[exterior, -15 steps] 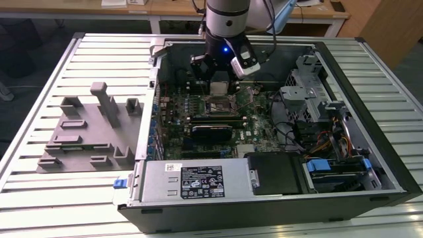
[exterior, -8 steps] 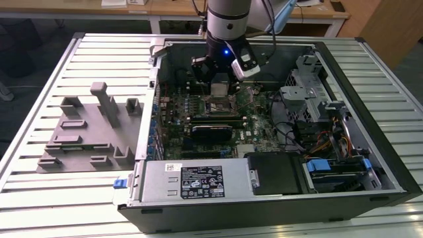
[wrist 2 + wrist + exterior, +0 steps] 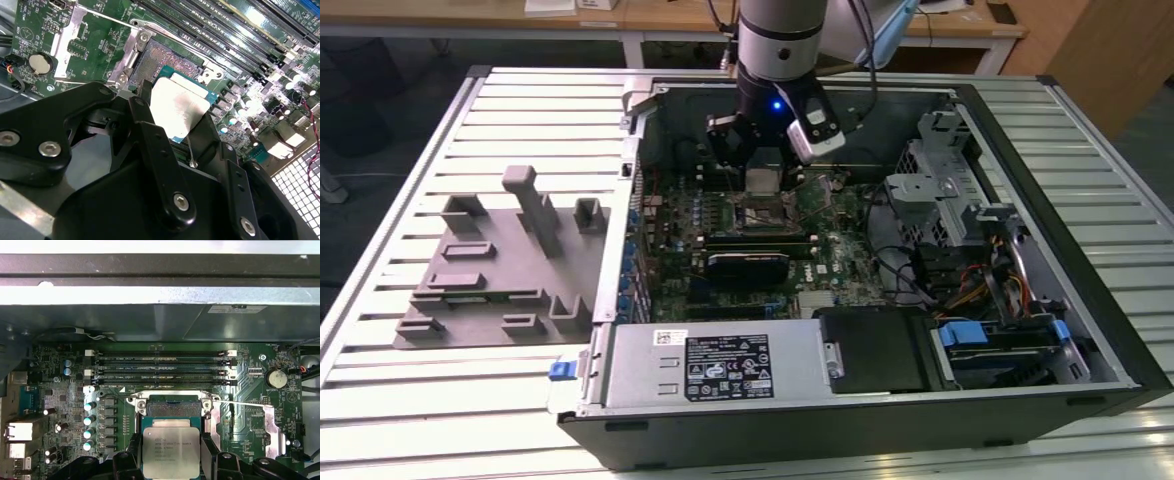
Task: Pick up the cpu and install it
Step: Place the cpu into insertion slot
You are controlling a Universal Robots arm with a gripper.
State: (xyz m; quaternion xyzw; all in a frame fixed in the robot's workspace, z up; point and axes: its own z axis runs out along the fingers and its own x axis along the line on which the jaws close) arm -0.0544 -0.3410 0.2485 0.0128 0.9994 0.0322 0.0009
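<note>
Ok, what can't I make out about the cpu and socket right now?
Underside of the cpu: faces away in both wrist views.
Its edge toward the claw: cut off by the first wrist view's frame.
Part of the socket: hidden behind the cpu in the first wrist view.
Gap between cpu and socket: too small to judge in the exterior view; contact unclear.

My gripper (image 3: 765, 178) hangs inside the open computer case (image 3: 854, 425), with the cpu (image 3: 171, 452) between my fingers (image 3: 155, 150), right by the socket (image 3: 172, 409). The plastic fixture (image 3: 480, 290) lies on the table (image 3: 400, 400) beside the case, at the exterior view's left.
</note>
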